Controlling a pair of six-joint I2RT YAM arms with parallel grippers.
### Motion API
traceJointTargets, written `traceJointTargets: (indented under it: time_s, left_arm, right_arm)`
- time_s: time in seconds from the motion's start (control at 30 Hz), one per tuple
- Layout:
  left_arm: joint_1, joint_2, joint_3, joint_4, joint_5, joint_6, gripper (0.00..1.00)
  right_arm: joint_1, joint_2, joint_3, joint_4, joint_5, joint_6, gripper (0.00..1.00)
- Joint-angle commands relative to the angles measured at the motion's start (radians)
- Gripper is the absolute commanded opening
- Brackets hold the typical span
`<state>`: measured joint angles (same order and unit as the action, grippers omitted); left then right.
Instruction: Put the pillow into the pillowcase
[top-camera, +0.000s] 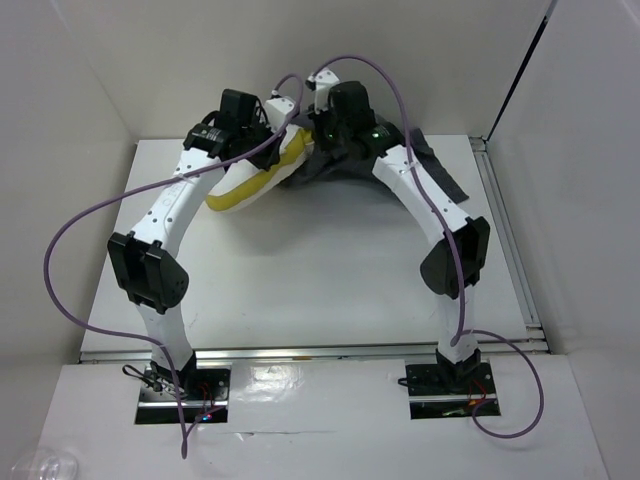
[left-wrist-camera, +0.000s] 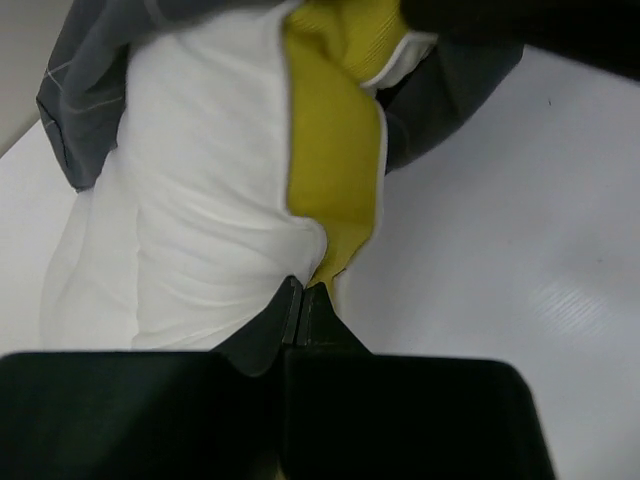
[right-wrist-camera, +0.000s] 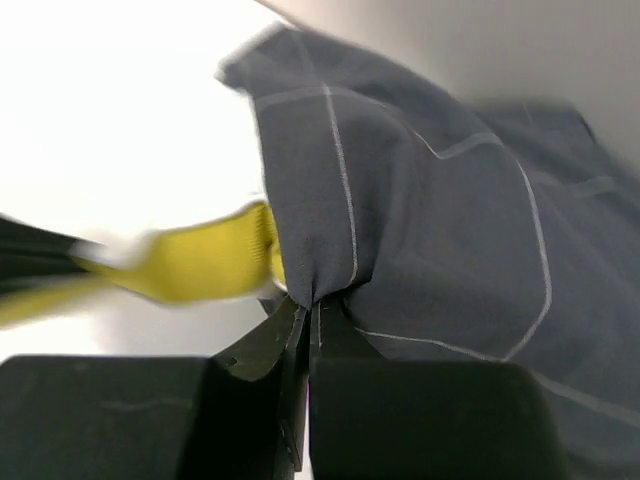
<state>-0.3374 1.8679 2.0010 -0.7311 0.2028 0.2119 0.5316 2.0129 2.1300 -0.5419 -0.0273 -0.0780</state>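
Note:
The pillow (top-camera: 250, 182), white with a yellow band, is held tilted above the far middle of the table, its far end inside the pillowcase (top-camera: 345, 165). My left gripper (left-wrist-camera: 302, 290) is shut on the pillow's near edge, where the white cover (left-wrist-camera: 200, 200) meets the yellow band (left-wrist-camera: 335, 150). My right gripper (right-wrist-camera: 312, 300) is shut on a pinched fold of the dark checked pillowcase (right-wrist-camera: 430, 220), right beside the pillow's yellow band (right-wrist-camera: 190, 265). The pillowcase also shows in the left wrist view (left-wrist-camera: 90, 90), wrapped round the pillow's far end.
The white table (top-camera: 320, 270) is boxed in by white walls at the back and both sides. The rest of the pillowcase trails toward the back right (top-camera: 440, 180). Purple cables loop from both arms over the table.

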Motion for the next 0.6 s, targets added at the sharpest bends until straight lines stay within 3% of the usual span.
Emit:
traceJointTargets:
  time_s: [0.0, 0.17, 0.4, 0.57]
  left_arm:
    - [-0.044, -0.053, 0.007, 0.13, 0.061, -0.06, 0.0]
    - [-0.054, -0.053, 0.007, 0.167, 0.043, -0.092, 0.0]
    - [-0.054, -0.095, -0.028, 0.199, 0.043, -0.101, 0.0]
    - [-0.054, -0.095, -0.007, 0.208, 0.063, -0.123, 0.0]
  right_arm:
    - [0.134, 0.02, 0.169, 0.0, -0.21, 0.075, 0.0]
    - [0.189, 0.043, 0.26, -0.036, -0.269, 0.086, 0.0]
    - [0.171, -0.057, 0.07, -0.018, -0.197, 0.044, 0.0]
    - [0.162, 0.001, 0.166, -0.041, -0.207, 0.096, 0.0]
